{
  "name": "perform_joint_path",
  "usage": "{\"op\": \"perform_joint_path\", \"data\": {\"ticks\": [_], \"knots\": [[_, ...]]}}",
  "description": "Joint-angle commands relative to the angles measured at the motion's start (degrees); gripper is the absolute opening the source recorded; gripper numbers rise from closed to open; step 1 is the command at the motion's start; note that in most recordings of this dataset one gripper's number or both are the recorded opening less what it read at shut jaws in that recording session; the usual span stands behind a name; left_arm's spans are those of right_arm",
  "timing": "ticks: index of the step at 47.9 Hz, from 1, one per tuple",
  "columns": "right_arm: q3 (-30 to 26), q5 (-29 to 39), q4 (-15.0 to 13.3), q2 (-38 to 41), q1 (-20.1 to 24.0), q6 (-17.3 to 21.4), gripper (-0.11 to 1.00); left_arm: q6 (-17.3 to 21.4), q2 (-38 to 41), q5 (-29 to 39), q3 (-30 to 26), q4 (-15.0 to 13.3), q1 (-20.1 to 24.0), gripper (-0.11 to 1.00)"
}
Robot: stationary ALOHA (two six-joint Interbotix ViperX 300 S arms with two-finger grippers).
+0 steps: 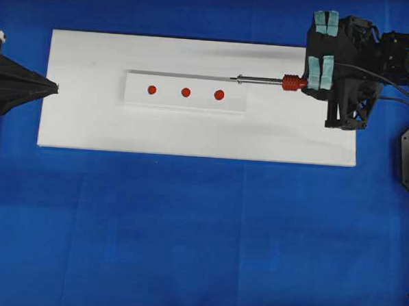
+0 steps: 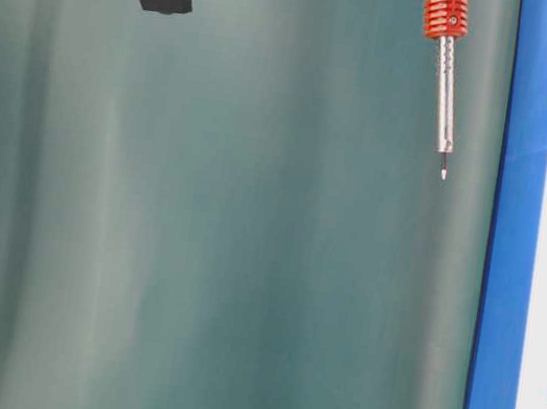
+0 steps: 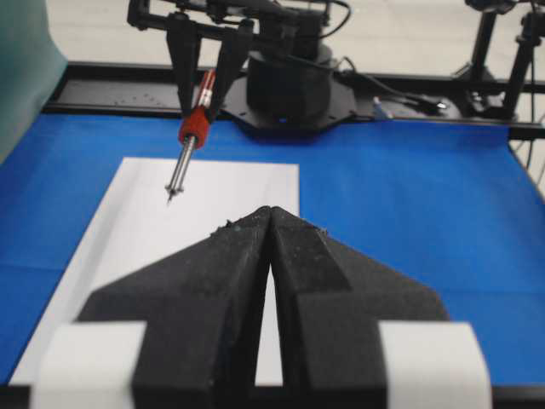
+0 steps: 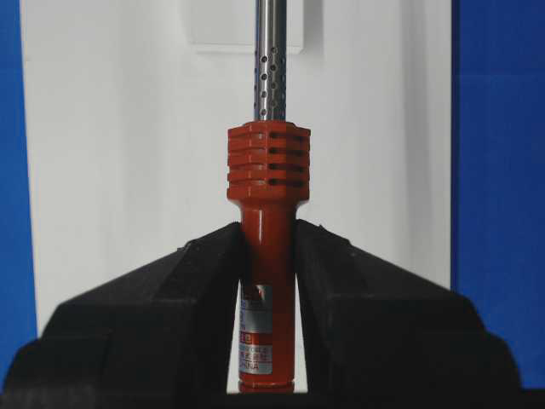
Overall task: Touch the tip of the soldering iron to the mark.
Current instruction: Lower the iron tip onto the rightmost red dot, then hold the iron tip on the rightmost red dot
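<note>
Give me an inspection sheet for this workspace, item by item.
Surface: blue cloth under a white board.
Job's things: soldering iron held above the board, tip not touching; three red marks on a raised white strip.
Clutter: nothing seen.
Grippers: right gripper clamps the iron's handle; left gripper shut, holding nothing.
Cables: black leads at the right arm.
Surroundings: green backdrop.

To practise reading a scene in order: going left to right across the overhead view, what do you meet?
Closed black left tool → three round red marks → slim silver-shafted soldering iron with ribbed red handle → black right tool holding it.
</note>
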Motion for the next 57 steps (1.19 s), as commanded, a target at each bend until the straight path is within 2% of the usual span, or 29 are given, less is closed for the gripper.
{"op": "perform_joint_path", "data": {"ticks": [1, 14, 36, 57], "knots": [[-1.8, -0.6, -0.1, 0.0, 0.0, -0.1, 0.06, -0.1, 0.3, -0.4, -0.6, 0.1, 0.1, 0.00], [-1.6, -2.1, 0.0, 2.5, 0.0, -0.1, 0.06, -0.1, 0.4, -0.3, -0.6, 0.1, 0.2, 0.00], [-1.2, -7.2, 0.0, 12.9, 0.0, -0.2, 0.06, 0.0, 0.4, -0.2, -0.5, 0.0, 0.2, 0.00], [-0.3, -8.3, 0.0, 14.3, 0.0, -0.2, 0.06, 0.0, 0.4, -0.2, -0.6, 0.0, 0.2, 0.00]]}}
